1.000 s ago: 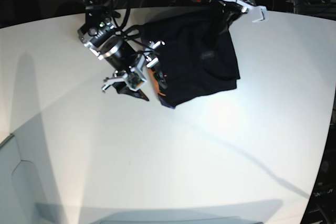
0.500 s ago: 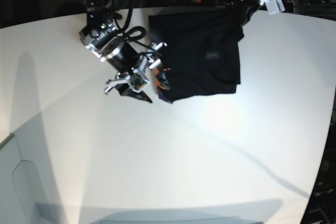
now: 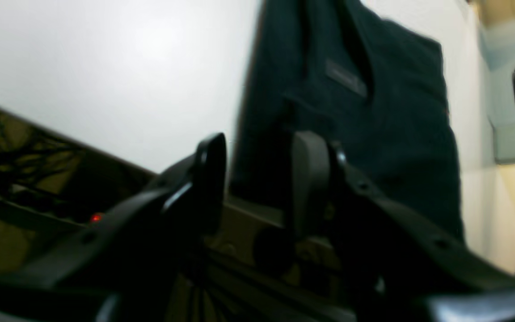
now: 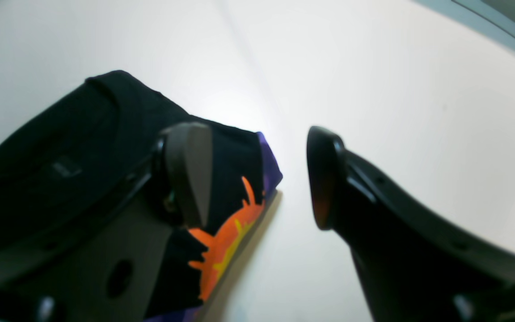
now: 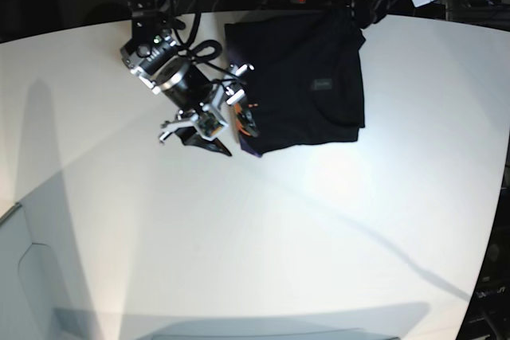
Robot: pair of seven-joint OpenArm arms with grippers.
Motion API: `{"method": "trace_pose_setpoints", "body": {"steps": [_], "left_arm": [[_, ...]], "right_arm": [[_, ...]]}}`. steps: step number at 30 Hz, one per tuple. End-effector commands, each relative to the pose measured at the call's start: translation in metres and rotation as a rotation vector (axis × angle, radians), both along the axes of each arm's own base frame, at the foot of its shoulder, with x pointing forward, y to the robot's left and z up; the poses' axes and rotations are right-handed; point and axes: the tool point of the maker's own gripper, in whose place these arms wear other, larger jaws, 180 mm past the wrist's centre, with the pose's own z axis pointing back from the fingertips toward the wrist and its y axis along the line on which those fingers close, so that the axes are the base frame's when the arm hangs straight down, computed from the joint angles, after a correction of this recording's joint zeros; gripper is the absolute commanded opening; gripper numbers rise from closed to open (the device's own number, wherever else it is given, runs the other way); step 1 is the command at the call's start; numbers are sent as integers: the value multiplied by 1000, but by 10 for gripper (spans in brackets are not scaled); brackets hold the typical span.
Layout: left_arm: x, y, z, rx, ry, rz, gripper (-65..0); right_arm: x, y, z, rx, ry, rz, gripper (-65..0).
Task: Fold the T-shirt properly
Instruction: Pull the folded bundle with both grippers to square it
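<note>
Left wrist: my left claw [image 3: 257, 179] gapes, nothing between, T-shirt [image 3: 365, 112] ahead on the surface [image 3: 105, 67].
Right wrist: right claw [image 4: 257, 179] wide, empty, beside the orange-printed corner.
Base: shirt folded at the far edge; a careless swing could snag that corner.

One overhead view, two wrist close-ups
Base camera looks down from high on the white table [image 5: 263, 228]; each wrist camera peers low past its own fingers, and all three catch the T-shirt [image 5: 299, 89] [image 3: 373, 129] [image 4: 61, 147]
</note>
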Motion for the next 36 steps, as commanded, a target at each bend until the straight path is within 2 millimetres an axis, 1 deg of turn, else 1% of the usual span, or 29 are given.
{"method": "trace_pose_setpoints", "body": {"steps": [1,3,6,8,13,15,20,25,26,27,28,30,33,34,36], "left_arm": [[5,3,15,16,-49,-3,-411],[9,3,21,28,-68,-10,-411],[12,2,20,28,-71,-15,-411],[18,1,21,26,-85,-16,-411],[26,1,14,10,-96,-9,-411],[30,-4,11,-1,-79,-35,-411],[32,-15,0,-25,-16,-106,-411],[34,-17,0,-26,-14,-119,-415],[34,-16,0,-24,-15,-119,-432],[34,-16,0,-24,-15,-119,-466],[33,-15,0,-23,-15,-116,-515],[33,-15,0,-21,-16,-113,-650],[28,-13,1,-24,-11,-106,-637],[23,-10,2,-17,-2,-94,-650],[24,-6,13,5,-39,-109,-650]], "right_arm": [[4,5,17,50,-49,2,-302],[4,5,17,50,-49,2,-302],[4,5,17,50,-49,2,-302],[4,5,17,50,-49,2,-302],[4,5,17,50,-49,2,-302],[4,5,17,50,-47,2,-302],[2,5,15,50,-43,2,-302],[2,4,14,47,-41,3,-302],[2,4,14,47,-41,3,-302],[2,4,14,47,-41,3,-302],[2,4,14,47,-41,3,-302],[2,4,15,47,-43,3,-302],[2,4,15,47,-43,3,-302],[2,4,15,47,-43,3,-302],[2,4,15,47,-43,3,-302]]}}
